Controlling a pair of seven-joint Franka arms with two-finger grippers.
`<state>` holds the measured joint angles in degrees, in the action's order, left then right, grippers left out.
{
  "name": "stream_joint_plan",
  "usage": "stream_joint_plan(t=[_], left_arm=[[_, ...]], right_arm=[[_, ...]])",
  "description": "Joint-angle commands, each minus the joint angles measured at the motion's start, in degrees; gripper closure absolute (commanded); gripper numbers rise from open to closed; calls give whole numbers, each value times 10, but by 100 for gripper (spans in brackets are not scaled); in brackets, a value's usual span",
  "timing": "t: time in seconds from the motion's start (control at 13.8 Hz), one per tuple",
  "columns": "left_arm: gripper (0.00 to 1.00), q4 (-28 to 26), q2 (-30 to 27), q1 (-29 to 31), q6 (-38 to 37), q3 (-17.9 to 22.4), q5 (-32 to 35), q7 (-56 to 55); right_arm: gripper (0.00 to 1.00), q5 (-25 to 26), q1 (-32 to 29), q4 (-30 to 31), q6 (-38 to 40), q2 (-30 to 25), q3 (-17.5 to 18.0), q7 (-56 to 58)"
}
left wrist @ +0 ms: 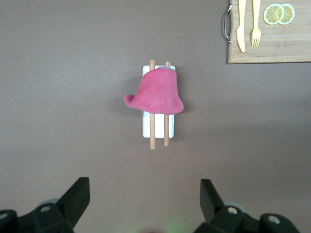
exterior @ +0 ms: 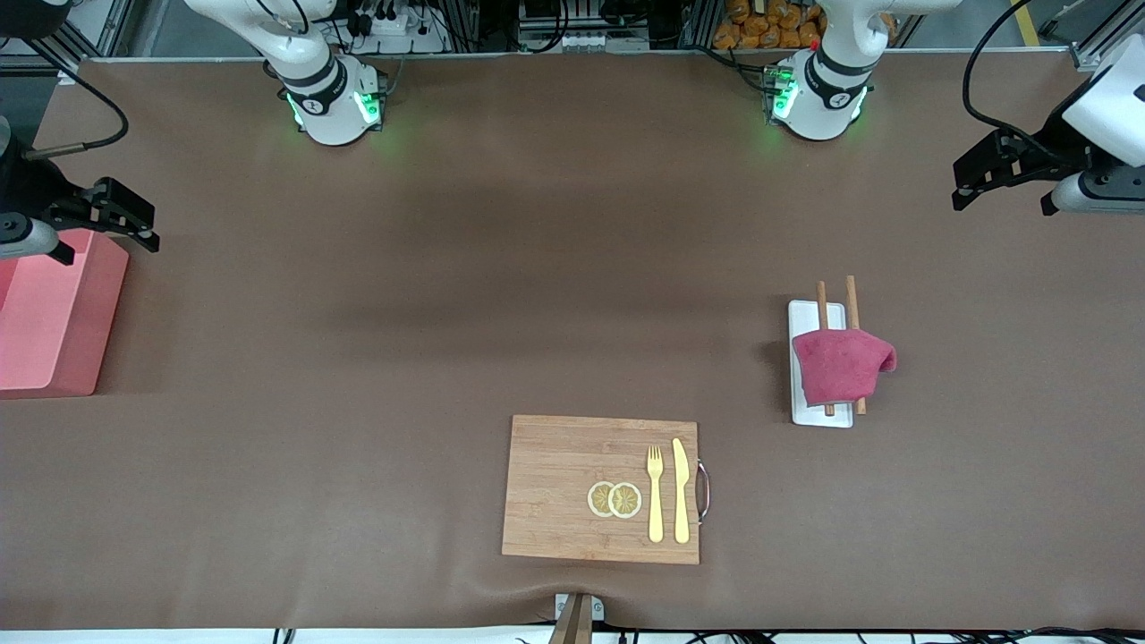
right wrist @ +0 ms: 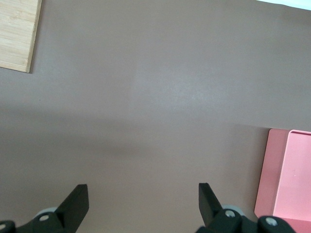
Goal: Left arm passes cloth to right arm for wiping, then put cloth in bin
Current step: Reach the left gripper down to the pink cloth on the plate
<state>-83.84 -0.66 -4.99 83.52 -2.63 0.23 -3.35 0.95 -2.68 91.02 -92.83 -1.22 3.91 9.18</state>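
Nothing has begun: the cloth (exterior: 842, 364) lies draped over two wooden sticks (exterior: 821, 309) on the white tray (exterior: 834, 419), toward the left arm's end of the tabletop. The left gripper (left wrist: 144, 204) hangs high with jaws spread and empty, as does the right gripper (right wrist: 143, 206) near the bin (exterior: 54, 313). The bin is cut off at the picture's edge, so its inside is hard to judge.

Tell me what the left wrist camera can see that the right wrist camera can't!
Only the left wrist view shows the cloth draped over two wooden sticks on the white tray, plus the knife, fork and lemon slices on the cutting board, and the open left gripper.

Only the right wrist view shows the pink bin and the open right gripper.

Both show the brown table and part of the cutting board; both grippers hold nothing.
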Motion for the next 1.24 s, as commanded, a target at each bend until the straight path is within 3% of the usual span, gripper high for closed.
stream_joint_plan(t=[0.0,0.29,0.87,1.16], left_arm=[[0,2,0,-2,2,1,-10,10],[0,2,14,-9,2,0,-10,0],[0,-17,149,2,5,-1,-12,-2],[0,-15,229,12,76,3,-10,-39]], right_arm=[[0,3,-6,-1,6,-6,5,4],[0,2,-5,-1,6,-6,5,4],[0,3,-6,-1,4,-4,5,4],[0,2,-7,-1,5,-2,5,4]])
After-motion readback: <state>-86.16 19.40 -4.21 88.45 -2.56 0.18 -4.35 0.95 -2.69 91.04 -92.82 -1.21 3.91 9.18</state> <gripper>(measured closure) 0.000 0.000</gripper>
